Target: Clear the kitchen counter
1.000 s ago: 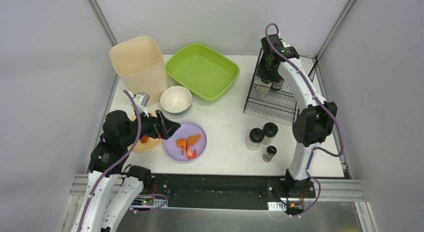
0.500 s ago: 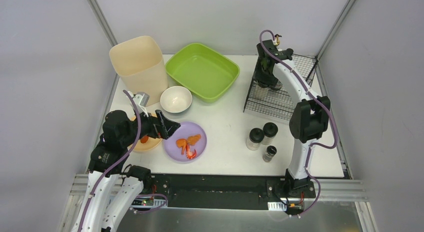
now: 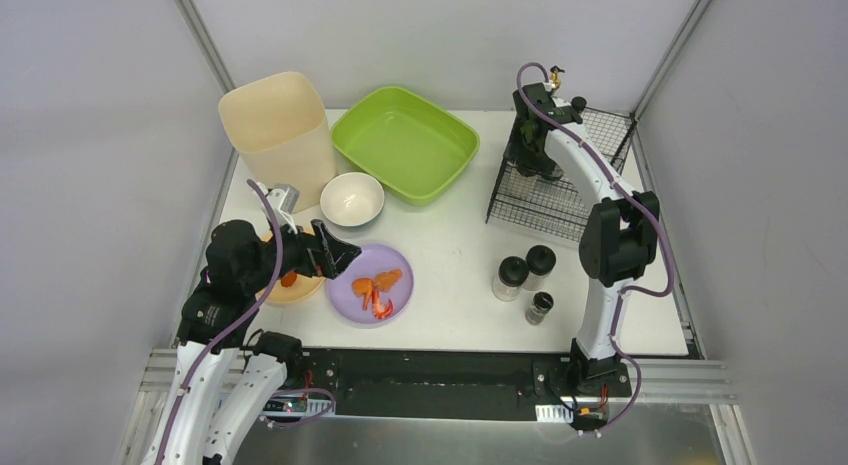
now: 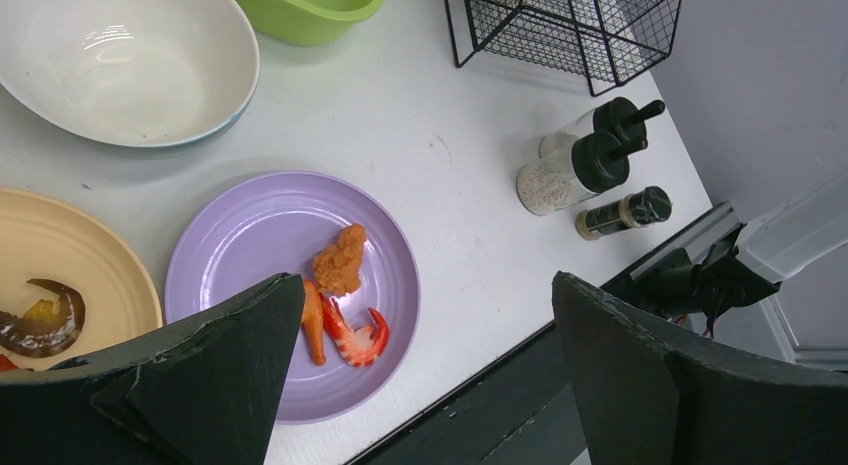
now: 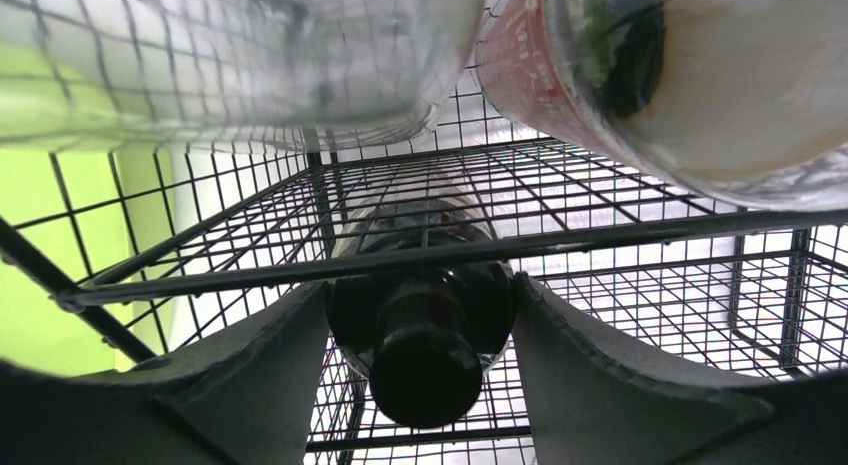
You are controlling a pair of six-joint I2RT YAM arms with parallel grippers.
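The white kitchen counter (image 3: 450, 245) holds a purple plate (image 3: 345, 303) with a shrimp (image 4: 355, 335), a fried piece (image 4: 340, 260) and an orange stick. My left gripper (image 3: 340, 250) hovers open and empty over the plate's left edge; in the left wrist view the gripper (image 4: 425, 285) has wide-apart jaws. My right gripper (image 3: 530, 157) reaches into the black wire rack (image 3: 560, 200). In the right wrist view the gripper (image 5: 420, 295) is open around a black-capped bottle (image 5: 425, 370) inside the rack.
A tan plate (image 3: 290, 293) with scraps lies left of the purple plate. Behind stand a white bowl (image 3: 352, 198), a green tray (image 3: 462, 145) and a beige bin (image 3: 278, 125). Three spice bottles (image 3: 510, 277) stand front right. Two more containers (image 5: 560, 65) sit in the rack.
My right arm's wrist has moved down over the rack's back left corner. The left arm has not moved.
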